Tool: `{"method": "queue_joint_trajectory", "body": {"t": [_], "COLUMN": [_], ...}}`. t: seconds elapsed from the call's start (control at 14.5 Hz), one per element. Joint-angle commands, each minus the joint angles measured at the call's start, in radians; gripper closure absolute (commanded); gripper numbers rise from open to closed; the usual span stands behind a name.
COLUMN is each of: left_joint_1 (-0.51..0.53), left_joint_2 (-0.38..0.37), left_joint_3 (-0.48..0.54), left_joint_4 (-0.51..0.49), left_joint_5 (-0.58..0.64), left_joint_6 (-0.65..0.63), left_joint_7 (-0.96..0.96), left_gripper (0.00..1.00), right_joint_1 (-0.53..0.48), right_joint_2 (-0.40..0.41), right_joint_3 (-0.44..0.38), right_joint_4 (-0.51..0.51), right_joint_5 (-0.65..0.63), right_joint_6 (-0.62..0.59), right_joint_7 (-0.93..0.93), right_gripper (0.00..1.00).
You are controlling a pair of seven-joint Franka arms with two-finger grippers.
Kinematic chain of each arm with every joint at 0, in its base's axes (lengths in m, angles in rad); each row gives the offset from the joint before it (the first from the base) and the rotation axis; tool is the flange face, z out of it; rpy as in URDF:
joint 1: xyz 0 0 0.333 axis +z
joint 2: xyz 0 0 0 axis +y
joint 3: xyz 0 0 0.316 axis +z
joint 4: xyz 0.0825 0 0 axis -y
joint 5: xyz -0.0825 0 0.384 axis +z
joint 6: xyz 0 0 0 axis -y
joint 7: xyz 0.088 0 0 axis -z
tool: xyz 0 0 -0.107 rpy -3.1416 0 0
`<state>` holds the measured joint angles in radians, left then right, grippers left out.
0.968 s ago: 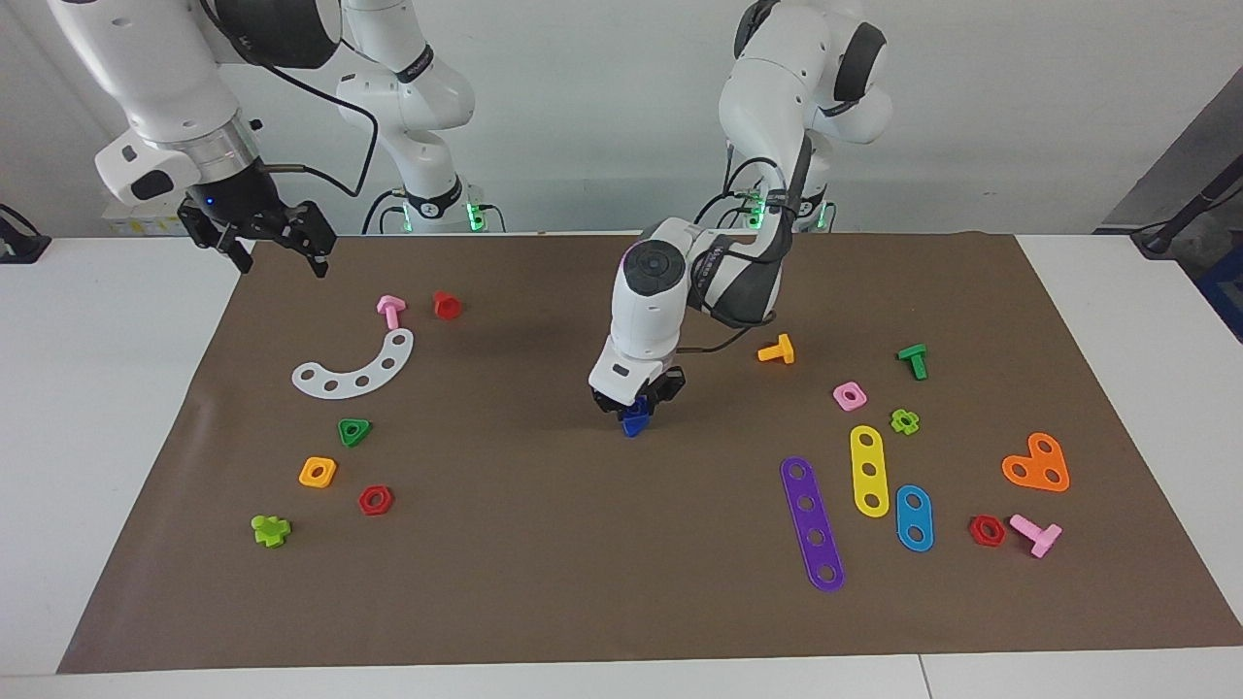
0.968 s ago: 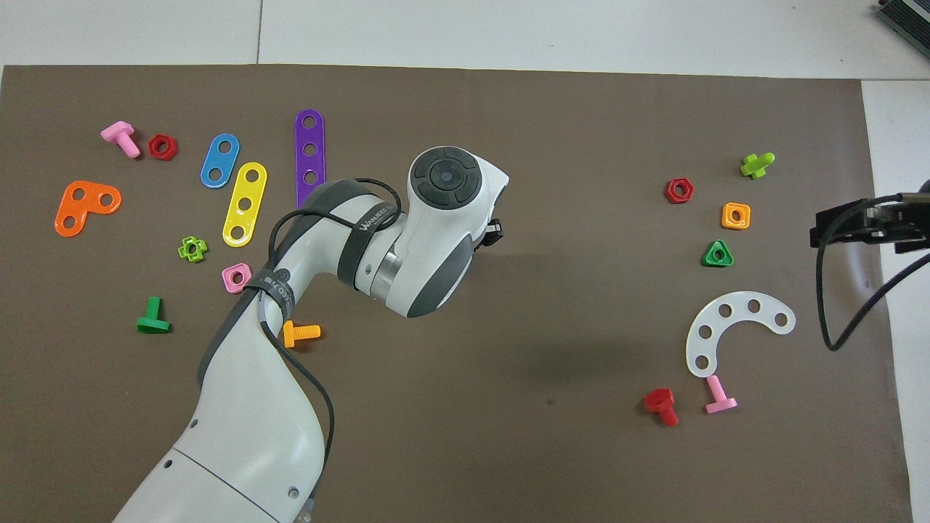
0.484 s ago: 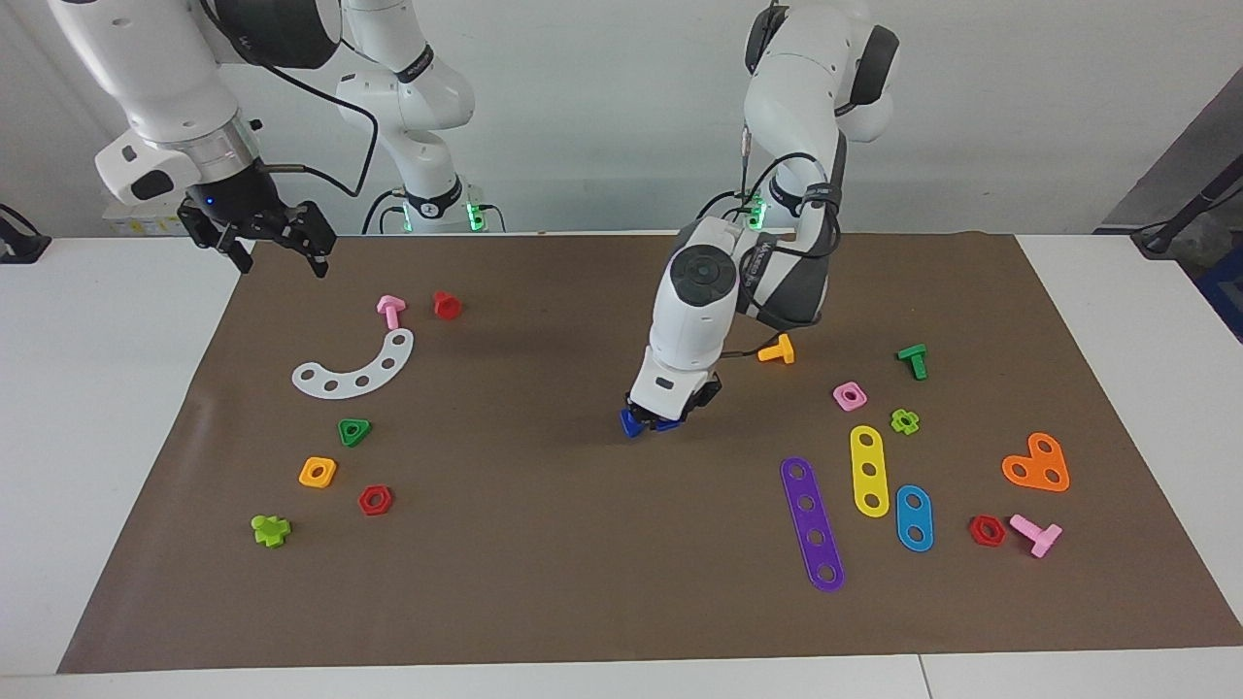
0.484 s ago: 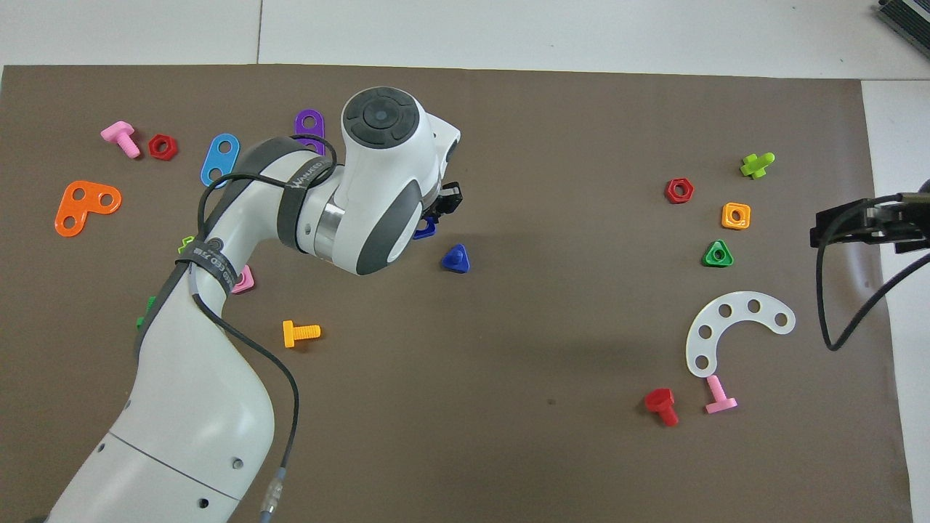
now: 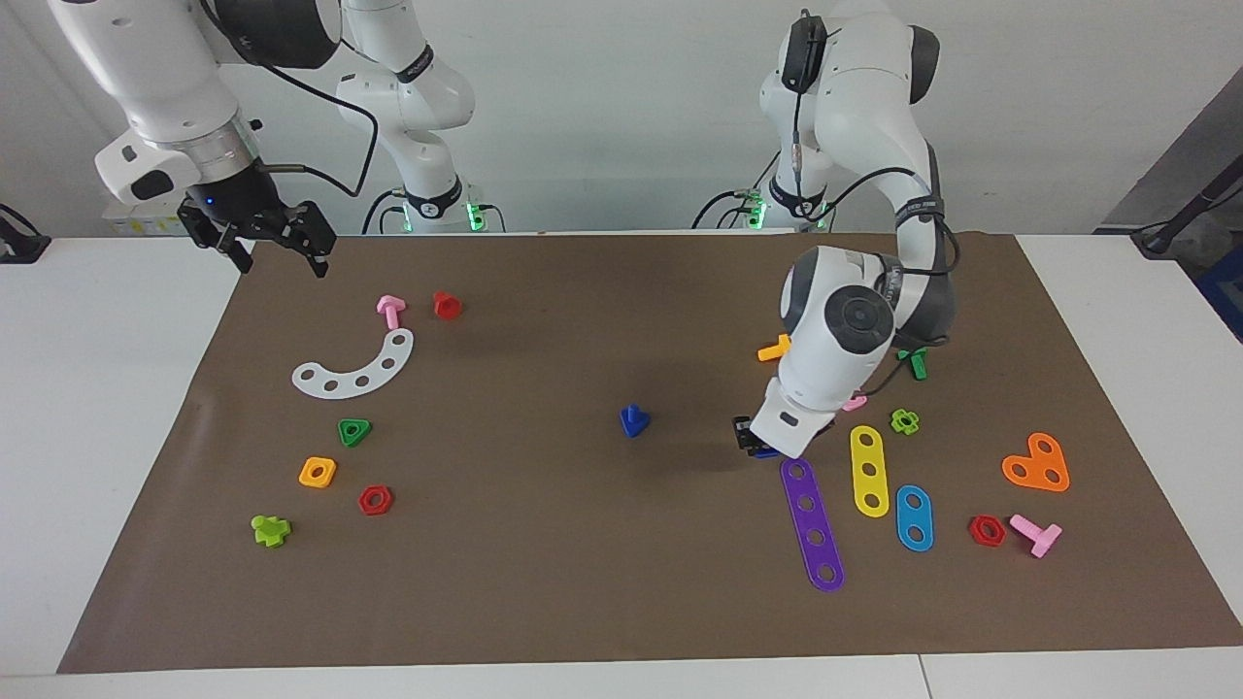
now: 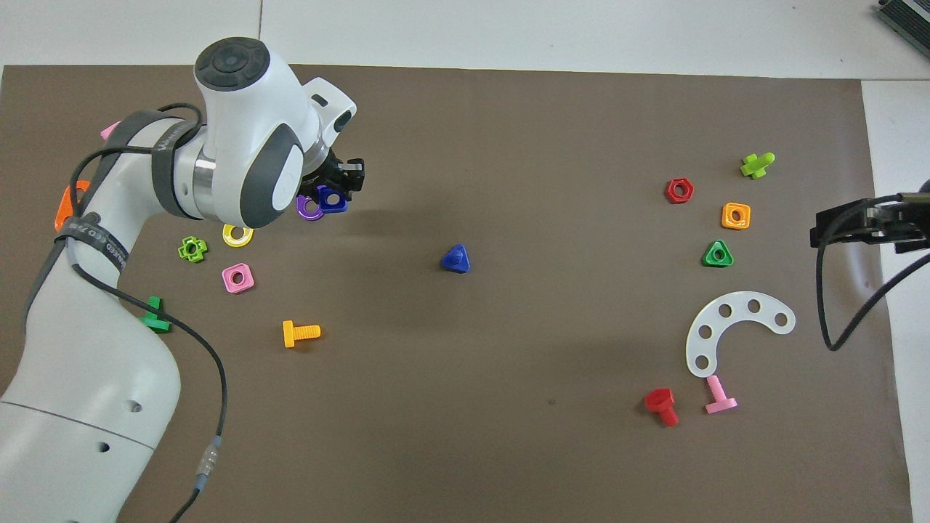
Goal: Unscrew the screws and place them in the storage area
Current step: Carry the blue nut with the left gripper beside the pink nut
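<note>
Right end effector (image 5: 260,240) waits spread over the mat's edge at its own end, dark-blue screw (image 5: 633,420) stands head-down mid-mat, light, stiff, likely best pinched by its stub, left end effector (image 5: 756,442) pinches blue square nut (image 6: 332,200) above purple strip (image 5: 812,523).

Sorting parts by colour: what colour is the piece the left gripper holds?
Dark blue; the square nut shows best in the overhead view.
</note>
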<state>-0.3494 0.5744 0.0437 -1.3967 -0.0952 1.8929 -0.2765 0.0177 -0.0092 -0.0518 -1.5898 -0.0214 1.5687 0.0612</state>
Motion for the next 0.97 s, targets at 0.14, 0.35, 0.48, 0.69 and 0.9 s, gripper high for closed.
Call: {"method": "queue_joint_trajectory", "body": {"t": [0.14, 0.35, 0.48, 0.69, 0.9], "left_joint_1": [0.062, 0.064, 0.066, 0.078, 0.087], "left_joint_2": [-0.111, -0.139, -0.156, -0.160, -0.177], "left_joint_3": [-0.001, 0.001, 0.001, 0.001, 0.001], "left_joint_4": [-0.246, -0.335, -0.393, -0.403, -0.395], "left_joint_5": [-0.021, -0.021, -0.020, -0.020, -0.020], "left_joint_6": [0.095, 0.144, 0.199, 0.204, 0.204], "left_joint_7": [0.221, 0.273, 0.308, 0.323, 0.324], "left_gripper": [0.58, 0.57, 0.56, 0.33, 0.10], "right_joint_1": [-0.007, 0.022, 0.059, 0.163, 0.275], "right_joint_2": [-0.017, -0.014, -0.011, -0.002, 0.095], "right_joint_3": [0.001, 0.006, 0.007, 0.007, 0.009], "right_joint_4": [-0.013, -0.013, -0.019, -0.039, -0.024], "right_joint_5": [0.005, 0.031, 0.047, 0.051, 0.051], "right_joint_6": [0.001, 0.020, 0.048, 0.089, 0.199], "right_joint_7": [-0.008, 0.000, 0.032, 0.173, 0.335], "right_gripper": [0.00, 0.00, 0.00, 0.00, 0.00]}}
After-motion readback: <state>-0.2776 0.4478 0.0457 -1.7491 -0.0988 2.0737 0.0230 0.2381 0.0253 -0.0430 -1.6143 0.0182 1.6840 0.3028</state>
